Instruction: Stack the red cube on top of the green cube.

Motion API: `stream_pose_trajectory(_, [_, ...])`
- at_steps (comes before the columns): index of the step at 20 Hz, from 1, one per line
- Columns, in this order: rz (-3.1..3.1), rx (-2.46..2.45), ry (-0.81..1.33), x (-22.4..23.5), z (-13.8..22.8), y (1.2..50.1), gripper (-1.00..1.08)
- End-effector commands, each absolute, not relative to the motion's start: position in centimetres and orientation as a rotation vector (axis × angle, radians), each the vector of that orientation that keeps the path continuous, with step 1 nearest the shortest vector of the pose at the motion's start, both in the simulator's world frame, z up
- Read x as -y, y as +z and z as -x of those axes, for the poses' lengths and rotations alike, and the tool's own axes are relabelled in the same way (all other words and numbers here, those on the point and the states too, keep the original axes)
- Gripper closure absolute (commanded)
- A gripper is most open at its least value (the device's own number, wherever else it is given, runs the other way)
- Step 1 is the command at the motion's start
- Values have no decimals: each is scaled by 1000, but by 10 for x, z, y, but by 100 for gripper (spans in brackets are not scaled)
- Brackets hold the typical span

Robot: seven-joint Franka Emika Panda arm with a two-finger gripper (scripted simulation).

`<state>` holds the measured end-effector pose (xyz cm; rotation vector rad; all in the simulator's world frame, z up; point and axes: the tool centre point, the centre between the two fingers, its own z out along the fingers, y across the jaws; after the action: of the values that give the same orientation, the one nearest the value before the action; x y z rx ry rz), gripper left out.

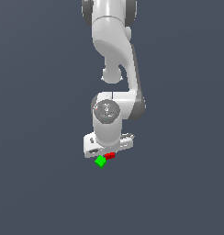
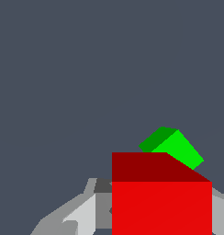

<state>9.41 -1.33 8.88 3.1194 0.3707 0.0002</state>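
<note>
Above plain grey ground, the wrist view alone shows the end effector [image 2: 162, 215] pinching the red cube [image 2: 162, 206].

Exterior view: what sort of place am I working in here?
A bare simulated test scene, not a real room: flat, uniform grey-blue ground with no texture or furniture, a smoothly rendered white arm, and two plain flat-shaded blocks, the red cube and green cube.

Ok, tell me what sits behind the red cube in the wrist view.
Behind the red cube, the green cube shows, turned at an angle, its near lower part covered by the red one. Grey parts of the hand flank the red cube; whether the cubes touch cannot be seen.
</note>
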Motion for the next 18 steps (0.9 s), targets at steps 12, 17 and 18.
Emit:
stream_pose_trajectory(12, [-3120, -370, 0, 55, -111, 59, 108])
stream_pose_trajectory(17, [-3120, -370, 0, 54, -110, 61, -92])
stream_pose_trajectory(18, [-3120, -370, 0, 54, -110, 61, -92])
